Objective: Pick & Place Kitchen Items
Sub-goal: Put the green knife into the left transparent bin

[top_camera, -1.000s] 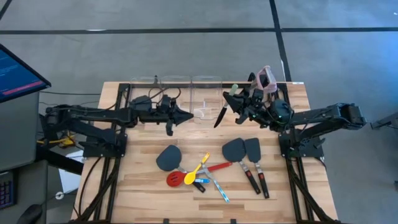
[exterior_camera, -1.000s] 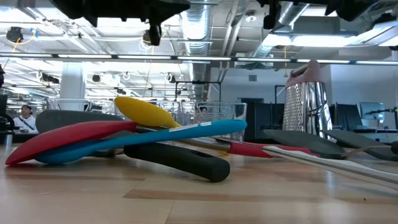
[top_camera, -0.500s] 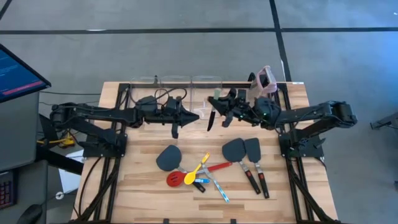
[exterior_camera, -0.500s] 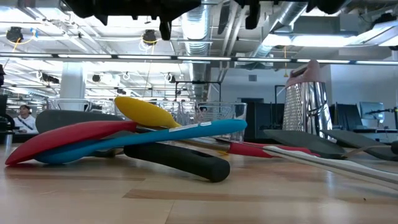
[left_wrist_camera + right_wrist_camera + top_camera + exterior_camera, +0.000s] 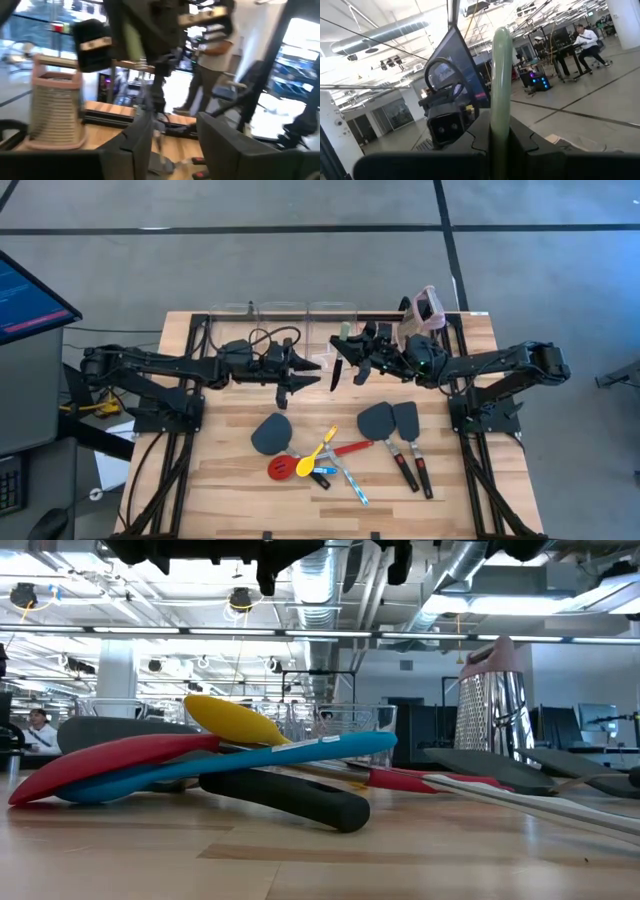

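My right gripper (image 5: pixel 347 352) is shut on a thin tool with a pale green handle (image 5: pixel 500 75) and a dark blade (image 5: pixel 335 376), held high over the table's middle. My left gripper (image 5: pixel 322 372) faces it from the left, open. In the left wrist view its two fingers (image 5: pixel 135 147) stand on either side of the blade's lower part (image 5: pixel 152 112), and no touch shows. On the table lie a dark spatula head (image 5: pixel 271 433), a red slotted spoon (image 5: pixel 282 468), a yellow spoon (image 5: pixel 321 447), a blue spoon (image 5: pixel 325 471) and two spatulas (image 5: pixel 380 420) with black-red handles. My right gripper pinches the tool's green handle (image 5: pixel 498 117) between its two fingers, coming about level from the table's right and lying across it. The handle's free end sticks up past the fingers. The blade hangs below, clear of the table.
Three clear bins (image 5: pixel 282 315) stand in a row at the far edge. A beige grater with a pink top (image 5: pixel 425 310) stands at the far right, close behind my right arm. People and desks show in the room beyond the table.
My right gripper has carried the green-handled tool toward the table's left, up to my left gripper. My left gripper has moved a little toward the right, rolled about its own axis, and opened; its tip, a single point before, now shows as a fork.
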Controlling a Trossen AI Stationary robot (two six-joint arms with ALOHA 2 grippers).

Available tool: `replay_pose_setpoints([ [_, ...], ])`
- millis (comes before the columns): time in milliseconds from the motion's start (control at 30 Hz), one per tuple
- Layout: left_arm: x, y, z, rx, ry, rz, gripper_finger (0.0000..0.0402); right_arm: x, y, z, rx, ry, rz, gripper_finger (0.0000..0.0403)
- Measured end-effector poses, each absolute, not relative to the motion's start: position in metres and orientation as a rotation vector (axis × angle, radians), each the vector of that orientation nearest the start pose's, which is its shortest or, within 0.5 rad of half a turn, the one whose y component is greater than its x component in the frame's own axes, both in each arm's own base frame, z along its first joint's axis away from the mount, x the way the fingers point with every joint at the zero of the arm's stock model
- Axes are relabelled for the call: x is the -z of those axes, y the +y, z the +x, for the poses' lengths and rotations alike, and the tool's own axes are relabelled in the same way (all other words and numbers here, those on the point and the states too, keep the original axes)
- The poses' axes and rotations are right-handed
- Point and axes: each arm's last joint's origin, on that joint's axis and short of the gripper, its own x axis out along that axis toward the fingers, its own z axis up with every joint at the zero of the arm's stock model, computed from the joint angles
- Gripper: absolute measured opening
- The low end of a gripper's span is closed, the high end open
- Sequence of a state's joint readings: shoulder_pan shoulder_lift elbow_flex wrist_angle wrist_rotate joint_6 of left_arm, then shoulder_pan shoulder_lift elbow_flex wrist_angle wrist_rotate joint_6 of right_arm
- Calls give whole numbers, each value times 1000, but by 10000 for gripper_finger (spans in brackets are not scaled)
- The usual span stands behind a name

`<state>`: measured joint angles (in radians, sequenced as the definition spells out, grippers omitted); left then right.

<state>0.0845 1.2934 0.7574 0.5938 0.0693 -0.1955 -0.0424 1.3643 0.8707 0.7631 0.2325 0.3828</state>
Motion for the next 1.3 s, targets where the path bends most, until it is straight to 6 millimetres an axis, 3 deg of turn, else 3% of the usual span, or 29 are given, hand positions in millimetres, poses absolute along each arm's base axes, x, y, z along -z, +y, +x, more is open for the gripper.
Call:
replay_pose_setpoints([
  [467,-292,23,287,-37,-114,-265,152,-324,-19,302,217,-318,404,21],
  [700,-273,24,306,-8,-125,-354,156,-324,-19,302,214,-317,403,21],
  [933,-285,25,319,10,-190,-359,156,-324,-19,302,213,-317,402,21],
  [1167,-275,25,352,79,-134,-366,157,-324,-18,302,200,-311,376,21],
  [1300,-279,26,360,85,-150,-364,155,-324,-17,302,192,-309,376,21],
])
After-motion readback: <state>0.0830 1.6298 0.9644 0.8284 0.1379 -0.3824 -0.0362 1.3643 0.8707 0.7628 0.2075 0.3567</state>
